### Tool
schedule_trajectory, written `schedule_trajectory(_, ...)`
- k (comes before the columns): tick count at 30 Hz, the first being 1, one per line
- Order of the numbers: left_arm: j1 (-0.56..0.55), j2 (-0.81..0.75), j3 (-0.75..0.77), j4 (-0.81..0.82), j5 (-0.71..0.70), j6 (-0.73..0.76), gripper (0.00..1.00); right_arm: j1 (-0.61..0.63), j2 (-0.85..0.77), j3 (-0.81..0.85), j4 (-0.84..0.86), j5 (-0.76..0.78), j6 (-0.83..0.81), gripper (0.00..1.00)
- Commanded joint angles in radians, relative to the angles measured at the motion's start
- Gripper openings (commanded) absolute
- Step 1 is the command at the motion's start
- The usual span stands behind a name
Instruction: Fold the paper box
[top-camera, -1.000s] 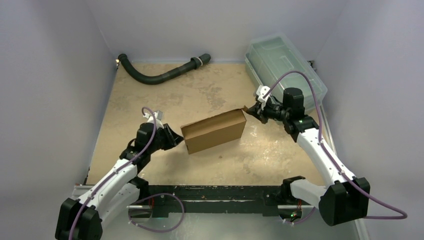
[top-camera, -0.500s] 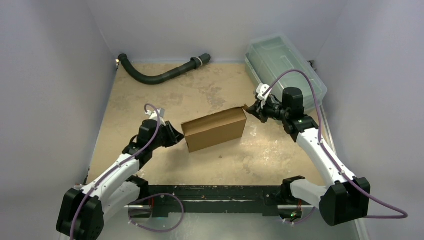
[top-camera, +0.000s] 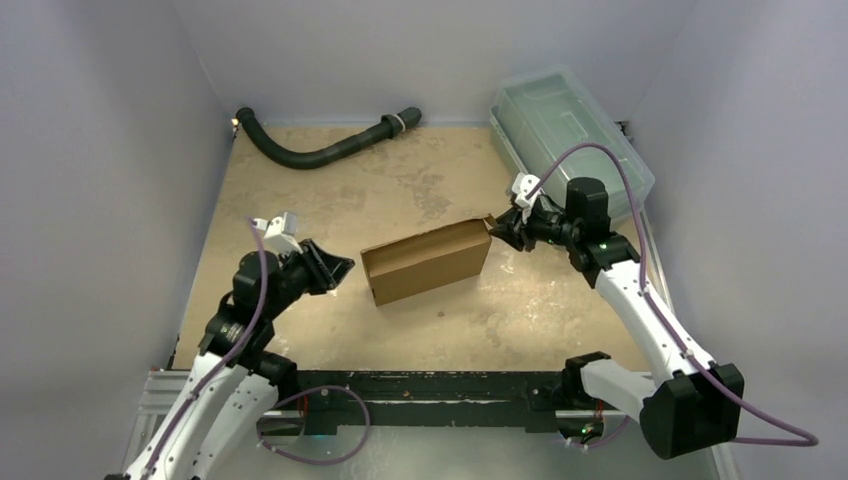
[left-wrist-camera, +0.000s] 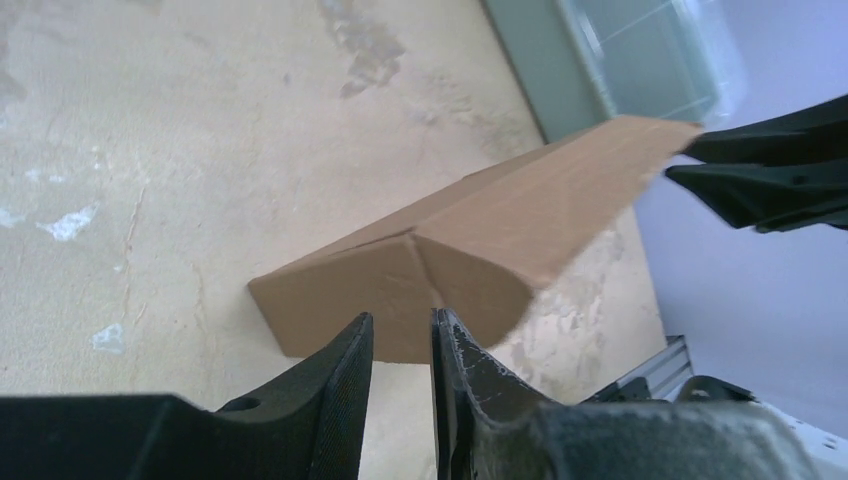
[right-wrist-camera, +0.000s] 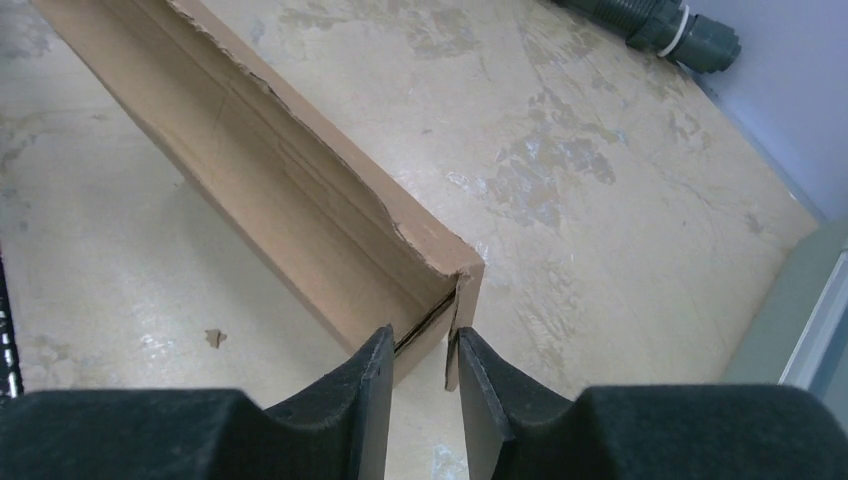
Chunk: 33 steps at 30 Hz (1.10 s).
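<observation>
— Box (top-camera: 428, 262): centre of the top view, up on a long edge, inside showing along the open top. Right gripper (right-wrist-camera: 420, 335)?

— Slightly spread, straddling the end flap (right-wrist-camera: 462, 300) at that corner, not pinching. Left gripper (top-camera: 340, 268) narrowly parted as well, empty, just left of the box, not touching.

— Likely tucking that flap next. Brace the left end first, then close squarely on the flap and push along the crease.

— Agreed. Bin (top-camera: 570, 130) upper right, close behind the right gripper; hose (top-camera: 320, 150) upper left, well clear.
</observation>
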Motion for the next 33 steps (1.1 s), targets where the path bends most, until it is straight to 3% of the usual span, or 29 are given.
schedule_trajectory(1, -0.006, -0.085, 0.097, -0.122, 0.031, -0.015, 0.27, -0.067, -0.059, 0.038, -0.053, -0.138, -0.029, 0.37)
schedule_trajectory(4, -0.006, -0.093, 0.087, -0.127, 0.087, -0.057, 0.24, -0.115, -0.091, 0.045, -0.083, -0.212, -0.052, 0.42)
schedule_trajectory(11, -0.006, -0.05, 0.024, -0.131, 0.155, -0.122, 0.01, -0.153, -0.106, 0.068, -0.167, -0.254, -0.136, 0.42)
schedule_trajectory(15, -0.006, -0.058, 0.001, -0.2, 0.185, -0.138, 0.0, -0.16, -0.094, 0.07, -0.172, -0.243, -0.141, 0.42)
schedule_trajectory(19, -0.01, -0.07, -0.123, -0.072, 0.282, -0.207, 0.0, -0.16, -0.086, 0.065, -0.171, -0.241, -0.148, 0.42)
schedule_trajectory(23, -0.031, -0.036, -0.179, 0.056, 0.256, -0.256, 0.0, -0.159, -0.081, 0.059, -0.162, -0.241, -0.149, 0.42)
schedule_trajectory(33, -0.11, 0.311, -0.187, 0.449, 0.221, -0.282, 0.0, -0.161, -0.063, 0.049, -0.156, -0.216, -0.162, 0.41)
